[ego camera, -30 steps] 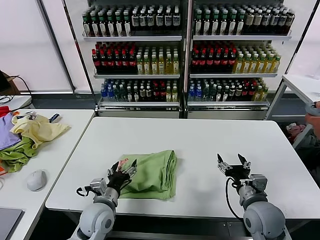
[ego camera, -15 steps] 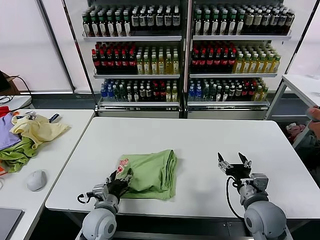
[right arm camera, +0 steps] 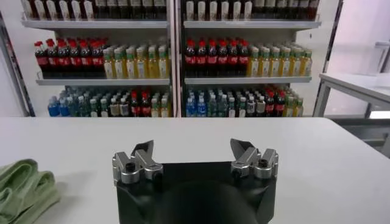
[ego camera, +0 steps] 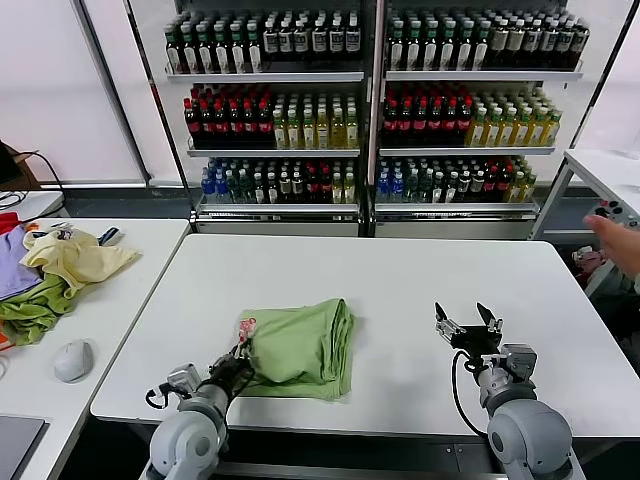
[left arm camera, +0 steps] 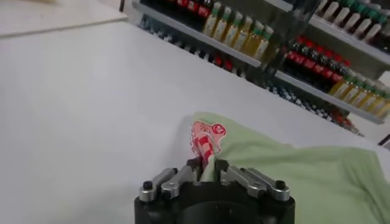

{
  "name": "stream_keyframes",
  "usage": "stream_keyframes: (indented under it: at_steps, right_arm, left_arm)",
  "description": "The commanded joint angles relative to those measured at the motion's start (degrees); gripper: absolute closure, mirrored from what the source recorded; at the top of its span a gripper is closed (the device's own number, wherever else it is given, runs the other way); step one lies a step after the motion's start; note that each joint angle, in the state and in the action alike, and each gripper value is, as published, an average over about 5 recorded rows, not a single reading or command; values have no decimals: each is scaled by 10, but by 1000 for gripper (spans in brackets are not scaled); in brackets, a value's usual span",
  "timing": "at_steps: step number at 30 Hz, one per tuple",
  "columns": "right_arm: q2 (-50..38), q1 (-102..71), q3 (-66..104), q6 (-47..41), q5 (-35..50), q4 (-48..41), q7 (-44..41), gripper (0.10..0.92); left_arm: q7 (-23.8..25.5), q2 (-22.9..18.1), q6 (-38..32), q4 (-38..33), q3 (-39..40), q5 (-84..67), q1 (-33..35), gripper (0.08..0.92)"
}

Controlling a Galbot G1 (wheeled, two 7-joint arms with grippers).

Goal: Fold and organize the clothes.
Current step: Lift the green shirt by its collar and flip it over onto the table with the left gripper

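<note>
In the head view, the light green polo shirt [ego camera: 300, 347] lies folded into a compact bundle on the white table [ego camera: 400, 280], near its front edge and left of centre, with the red-and-white print [ego camera: 247, 325] at the bundle's far-left corner. The left gripper [ego camera: 240, 362] sits low at that corner, touching the cloth, while the right gripper [ego camera: 468, 327] hovers well apart to the right with its fingers spread wide and nothing between them. On the neighbouring table a pale yellow garment [ego camera: 75, 257] lies in a loose heap. In the left wrist view, the left gripper [left arm camera: 206, 167] has its fingers drawn narrow on a raised edge of the shirt [left arm camera: 292, 176] just beside the print [left arm camera: 205, 139], so it appears to be pinching fabric. To do this step well, I judge the pinch should take only the top layer, and any pull should stay low and slow so the stacked folds beneath do not drag open; the risk is catching several layers at once. In the right wrist view, the right gripper [right arm camera: 195, 159] is empty and spread wide over bare tabletop, the shirt [right arm camera: 24, 185] just visible far off at the edge; it could usefully steady the opposite side.
</note>
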Motion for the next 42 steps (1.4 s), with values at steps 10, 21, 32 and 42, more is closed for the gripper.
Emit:
stream_keyframes:
  at_steps: [10, 21, 32, 42]
  right_arm:
    - [2, 5, 0, 2, 1, -4, -1, 203]
    - [10, 8, -4, 3, 1, 0, -1, 203]
    - [14, 0, 0, 6, -1, 8, -2, 203]
    - [8, 2, 6, 6, 2, 15, -2, 203]
  left_arm:
    - [6, 71, 24, -44, -249, -324, -17, 887]
    - [13, 134, 30, -146, -233, -273, -32, 887]
    - [11, -50, -1, -70, 137, 95, -90, 887]
    - [-5, -136, 3, 37, 262, 212, -146, 887]
